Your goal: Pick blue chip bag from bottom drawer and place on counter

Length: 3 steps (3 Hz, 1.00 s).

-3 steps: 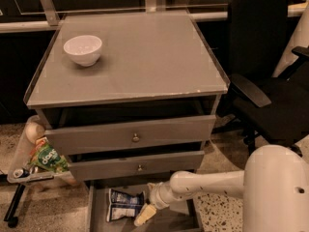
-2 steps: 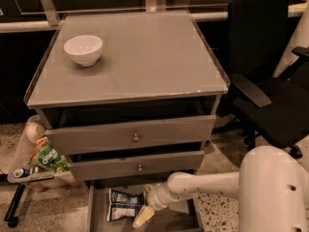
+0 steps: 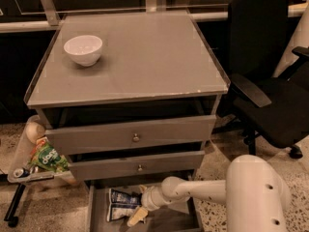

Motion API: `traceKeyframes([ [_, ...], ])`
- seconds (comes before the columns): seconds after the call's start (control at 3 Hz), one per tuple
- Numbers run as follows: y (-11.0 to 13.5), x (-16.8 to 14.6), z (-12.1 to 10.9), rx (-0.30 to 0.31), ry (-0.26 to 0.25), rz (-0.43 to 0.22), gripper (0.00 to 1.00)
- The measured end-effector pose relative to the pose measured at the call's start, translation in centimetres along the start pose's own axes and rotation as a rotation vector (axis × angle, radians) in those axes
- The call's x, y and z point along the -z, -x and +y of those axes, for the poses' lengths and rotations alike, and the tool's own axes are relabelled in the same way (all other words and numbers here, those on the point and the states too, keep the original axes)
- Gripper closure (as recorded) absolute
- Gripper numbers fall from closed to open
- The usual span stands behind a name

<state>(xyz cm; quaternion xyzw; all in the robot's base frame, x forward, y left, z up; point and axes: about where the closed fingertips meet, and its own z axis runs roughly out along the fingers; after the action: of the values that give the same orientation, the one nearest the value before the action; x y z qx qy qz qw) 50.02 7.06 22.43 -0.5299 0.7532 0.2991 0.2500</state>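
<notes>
**Reach into the bottom drawer.** The bottom drawer [image 3: 99, 212] stands pulled out at 6 o'clock, below the counter [image 3: 145, 66]. The blue chip bag [image 3: 119, 206] lies flat in the drawer's left half. The gripper [image 3: 138, 208] reaches in from 3 o'clock and sits at the bag's 3 o'clock edge, touching or just beside it. It is spread wide. A sound pick likely needs a firm pinch on that near edge, then a withdrawal low enough to clear the middle drawer [image 3: 140, 166]. The crumpled bag looks nearly square. Its long axis seems to run 9 to 3 o'clock, and which end leads is unreadable.
</notes>
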Motion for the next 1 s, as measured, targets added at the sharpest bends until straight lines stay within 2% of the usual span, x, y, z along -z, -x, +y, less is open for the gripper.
traceKeyframes([
  [0.33, -1.0, -2.7, -0.6, 0.009, 0.001, 0.005, 0.0],
  [1.0, -1.6, -5.8, -2.5, 0.035, -0.036, 0.027, 0.0],
])
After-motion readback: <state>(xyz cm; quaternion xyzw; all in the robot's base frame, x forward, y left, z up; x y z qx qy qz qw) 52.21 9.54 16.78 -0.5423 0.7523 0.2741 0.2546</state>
